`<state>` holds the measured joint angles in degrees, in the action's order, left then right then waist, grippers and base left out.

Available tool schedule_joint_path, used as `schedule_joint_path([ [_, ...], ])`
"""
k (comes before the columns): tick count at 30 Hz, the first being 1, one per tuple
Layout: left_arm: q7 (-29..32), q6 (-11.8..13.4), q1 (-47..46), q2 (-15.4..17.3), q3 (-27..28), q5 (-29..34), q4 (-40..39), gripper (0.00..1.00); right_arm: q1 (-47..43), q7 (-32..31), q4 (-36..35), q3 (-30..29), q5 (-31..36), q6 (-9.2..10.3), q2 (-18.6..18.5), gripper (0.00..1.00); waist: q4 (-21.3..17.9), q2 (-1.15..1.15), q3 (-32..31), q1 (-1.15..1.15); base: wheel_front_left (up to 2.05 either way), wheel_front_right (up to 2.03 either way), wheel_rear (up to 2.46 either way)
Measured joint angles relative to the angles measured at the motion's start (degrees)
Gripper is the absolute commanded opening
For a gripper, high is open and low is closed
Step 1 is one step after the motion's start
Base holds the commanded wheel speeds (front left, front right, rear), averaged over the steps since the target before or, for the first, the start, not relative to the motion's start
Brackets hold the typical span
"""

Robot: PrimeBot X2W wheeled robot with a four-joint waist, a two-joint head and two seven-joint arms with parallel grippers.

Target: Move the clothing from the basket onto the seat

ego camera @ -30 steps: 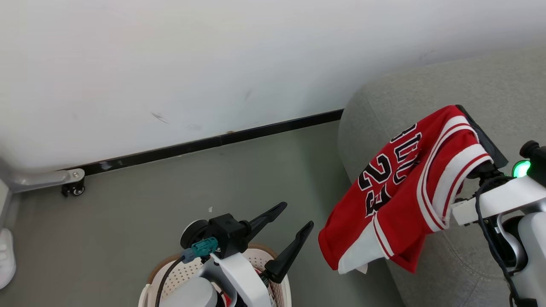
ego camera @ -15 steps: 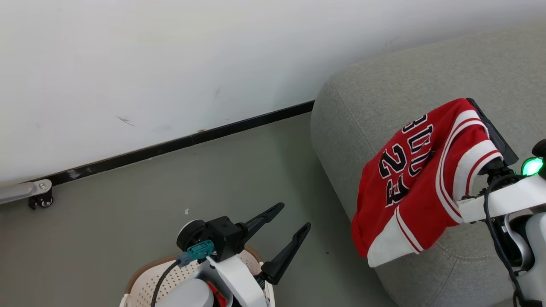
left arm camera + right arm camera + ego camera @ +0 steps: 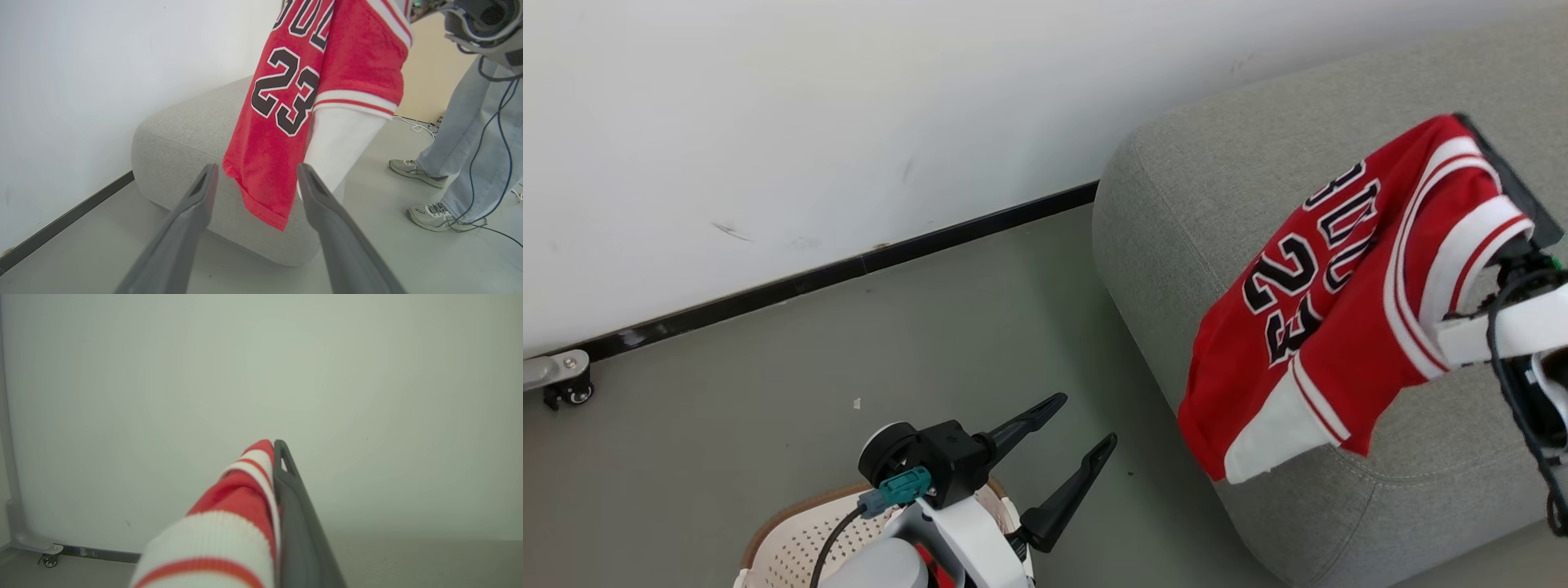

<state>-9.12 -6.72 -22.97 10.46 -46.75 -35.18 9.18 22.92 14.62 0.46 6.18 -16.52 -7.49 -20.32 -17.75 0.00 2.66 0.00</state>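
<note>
A red jersey with white panels and black "23" lettering, the clothing, hangs from my right gripper, which is shut on its striped trim. It dangles above the left end of the grey seat, its lower hem near the seat's front corner. In the right wrist view the trim lies against the gripper. My left gripper stands open and empty above the basket, where a bit of red fabric shows under the arm. The left wrist view looks between the open gripper at the hanging jersey and the seat.
A white wall with a black baseboard runs behind the grey floor. A metal frame's caster sits at far left. A person's legs in jeans and sneakers stand beyond the seat, with cables on the floor.
The head camera has swung right, bringing more of the seat into view. My right gripper has carried the jersey higher and further over the seat. The left gripper stays open above the basket.
</note>
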Motion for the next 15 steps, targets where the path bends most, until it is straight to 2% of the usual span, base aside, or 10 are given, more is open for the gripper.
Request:
schedule_joint_path([
  [7, 0.47, -0.01, -0.01, 0.44, -0.31, 0.00, -0.55, 1.00, 7.64, 0.00, 0.85, -1.21, -1.41, -0.01, -3.82, 0.00, -0.08, 0.00, 1.07, 0.00, 0.00, 0.00, 0.00],
  [15, 1.07, -0.02, -0.01, 0.96, -0.69, 0.40, -1.75, 1.00, 12.84, 0.01, 6.35, -3.19, -3.55, -0.01, -7.53, 0.00, 0.24, 0.00, 2.89, 0.00, 0.00, 0.00, 0.00],
])
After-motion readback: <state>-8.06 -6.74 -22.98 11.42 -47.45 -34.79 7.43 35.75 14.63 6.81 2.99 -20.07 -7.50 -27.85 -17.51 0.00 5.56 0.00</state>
